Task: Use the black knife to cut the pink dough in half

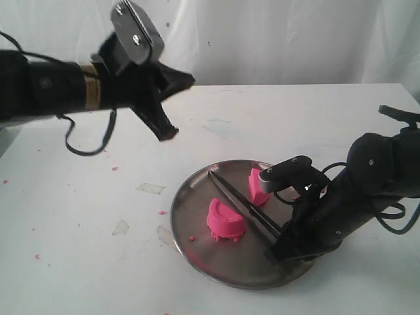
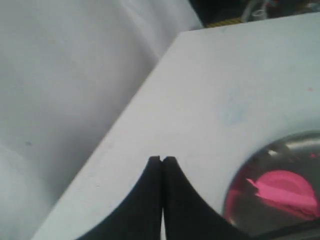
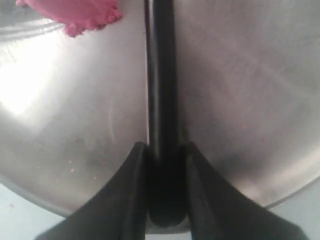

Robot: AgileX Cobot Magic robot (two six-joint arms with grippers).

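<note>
The pink dough lies in two half-round pieces on a round steel plate (image 1: 220, 262): one piece (image 1: 226, 222) towards the front and the other (image 1: 257, 187) behind it. Between them the black knife (image 1: 236, 197) rests on the plate, its tip pointing to the back left. My right gripper (image 1: 279, 246) sits low at the plate's right rim. In the right wrist view that gripper (image 3: 162, 146) is shut on the knife handle (image 3: 161, 75), with a dough piece's edge (image 3: 75, 12) beside the blade. My left gripper (image 1: 168, 135) hangs shut and empty above the table, back left of the plate; its tips (image 2: 162, 159) meet.
Small pink crumbs (image 1: 161, 212) and shiny tape marks (image 1: 150, 188) dot the white table (image 1: 79, 249) left of the plate. A white cloth (image 1: 275, 39) hangs behind the table. The left arm's cable (image 1: 85, 149) loops below it.
</note>
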